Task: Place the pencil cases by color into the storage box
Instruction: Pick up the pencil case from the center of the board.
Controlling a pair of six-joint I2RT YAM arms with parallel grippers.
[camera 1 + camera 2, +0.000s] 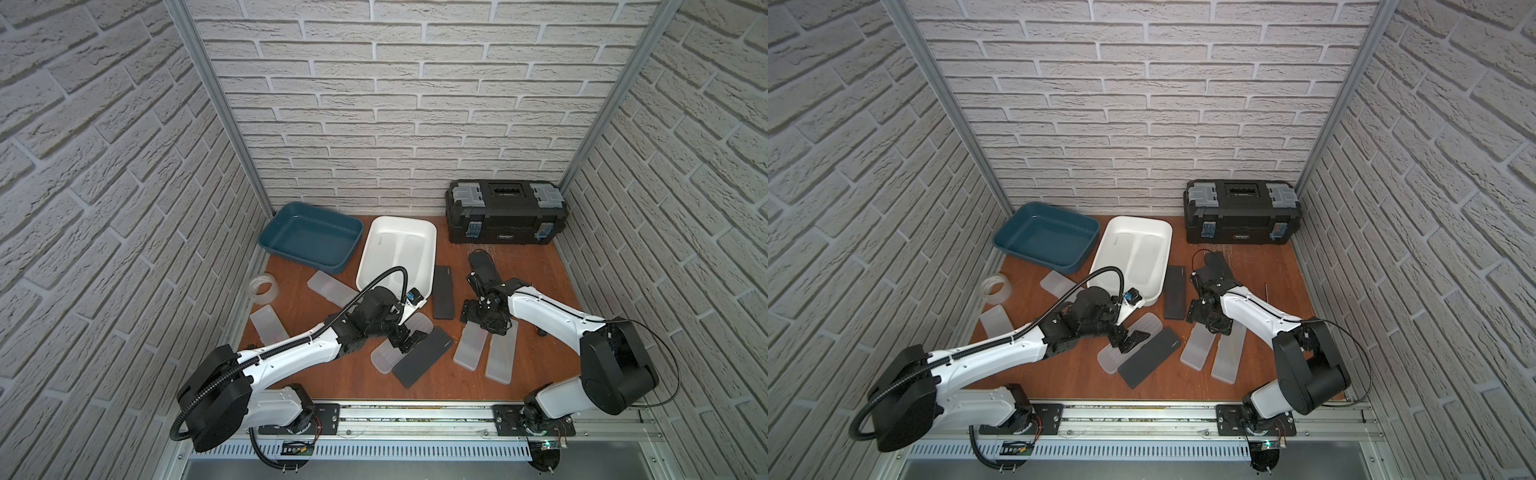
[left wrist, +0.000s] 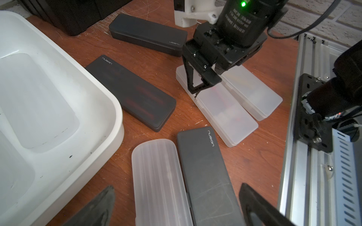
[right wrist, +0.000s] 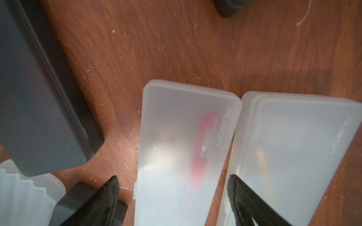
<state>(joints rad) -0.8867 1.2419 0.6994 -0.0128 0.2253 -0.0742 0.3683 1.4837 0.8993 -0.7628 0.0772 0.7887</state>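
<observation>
My left gripper (image 1: 405,338) (image 2: 177,186) hangs open over a ribbed frosted pencil case (image 2: 156,176) and a black pencil case (image 2: 205,176) lying side by side, touching neither. My right gripper (image 1: 482,328) (image 3: 173,177) stands open astride a frosted case (image 3: 176,137) with something red inside; one finger is clear of its edge. A second frosted case (image 3: 290,146) lies alongside. Another black case (image 1: 442,297) rests by the white storage box (image 1: 407,220), and one more (image 2: 147,34) lies farther back. Two frosted cases (image 1: 330,286) (image 1: 270,326) lie at the left.
A blue bin (image 1: 311,237) stands at the back left beside the white one. A black toolbox (image 1: 505,212) fills the back right corner. A clear tape roll (image 1: 262,286) sits at the table's left edge. Pale rounded shapes show on the white box's floor; what they are is unclear.
</observation>
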